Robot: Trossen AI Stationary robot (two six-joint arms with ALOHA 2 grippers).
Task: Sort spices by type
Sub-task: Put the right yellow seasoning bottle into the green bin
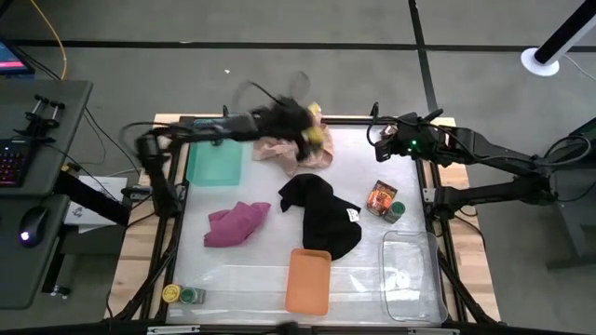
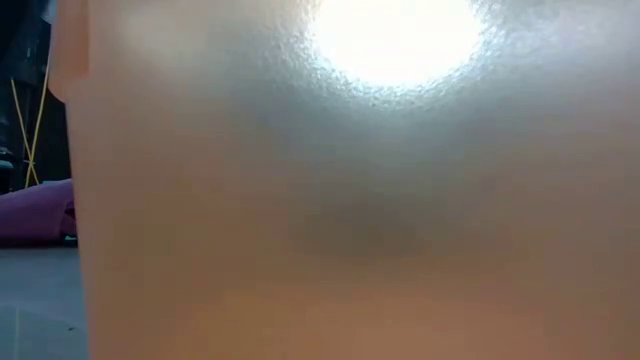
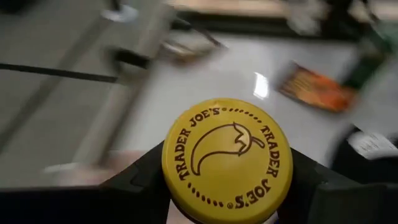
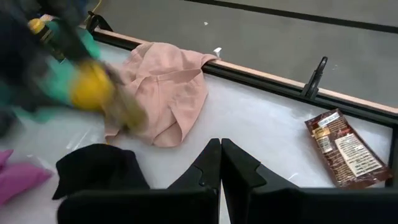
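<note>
A yellow-lidded jar (image 3: pixel 227 158) is gripped between the dark fingers (image 3: pixel 134 180) of the left gripper (image 1: pixel 312 133), which are closed against the two sides of its lid; the lid faces the wrist camera and a chili pepper and lettering are printed on it; in the high view this gripper is seen above the pink cloth (image 1: pixel 287 152) at the far edge of the table, motion-blurred, with the yellow lid just visible. Just beside the pink cloth a green tray (image 1: pixel 216 163) is laid; nearer the middle a black cloth (image 1: pixel 321 214) and a magenta cloth (image 1: pixel 237 224) are spread; an orange tray (image 1: pixel 308 280) and a clear tray (image 1: pixel 410 274) are set at the near edge. An orange-brown packet (image 1: pixel 381 197) and a green-lidded jar (image 1: pixel 398 210) are found touching, to the right of the black cloth; two more jars (image 1: pixel 181 295) are stood at the near left corner. The right gripper (image 4: pixel 221 163) is held with its fingers pressed together on nothing, above the far right part of the table.
</note>
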